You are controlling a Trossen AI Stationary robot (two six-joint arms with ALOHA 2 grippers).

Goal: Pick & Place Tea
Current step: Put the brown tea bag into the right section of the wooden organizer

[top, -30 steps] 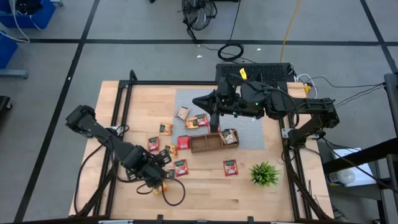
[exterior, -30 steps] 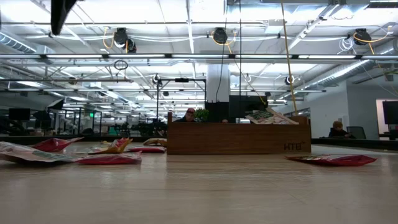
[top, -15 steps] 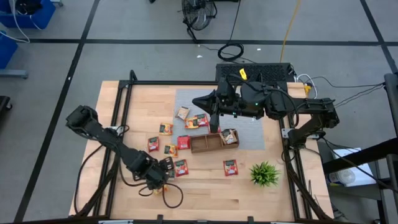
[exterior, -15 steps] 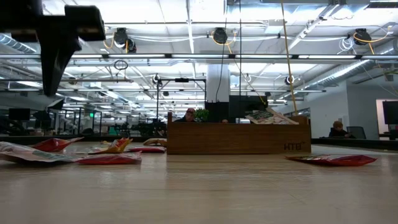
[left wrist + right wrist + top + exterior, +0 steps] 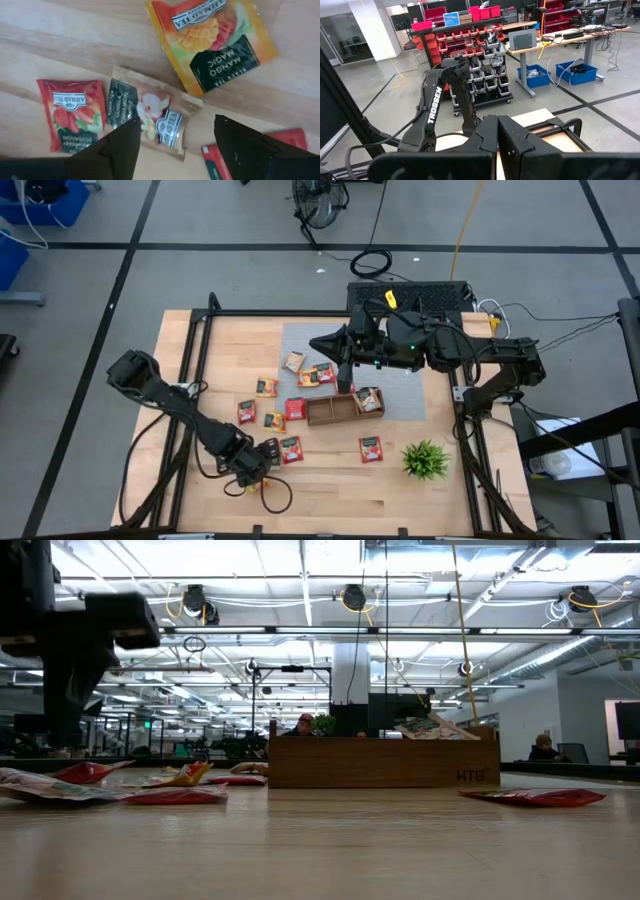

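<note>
Hovering near the wooden tray [image 5: 345,409], the left gripper [image 5: 175,145] spreads its empty fingers over a pale tea sachet [image 5: 150,116]; beside it, an orange one [image 5: 212,40] reads "AHMAD TEA, MANGO MAGIC". Fingers together, the right gripper [image 5: 318,341] waits behind the tray.

Workshop: red parts bins [image 5: 470,35]

Red sachet [image 5: 71,120] with white label and dark green lower band; orange-yellow mango sachet [image 5: 210,42] with dark green panel; pale sachet [image 5: 150,117] printed dark green; brown tray [image 5: 343,409]; spiky green plant [image 5: 425,459]; pale wooden bench [image 5: 330,495].
</note>
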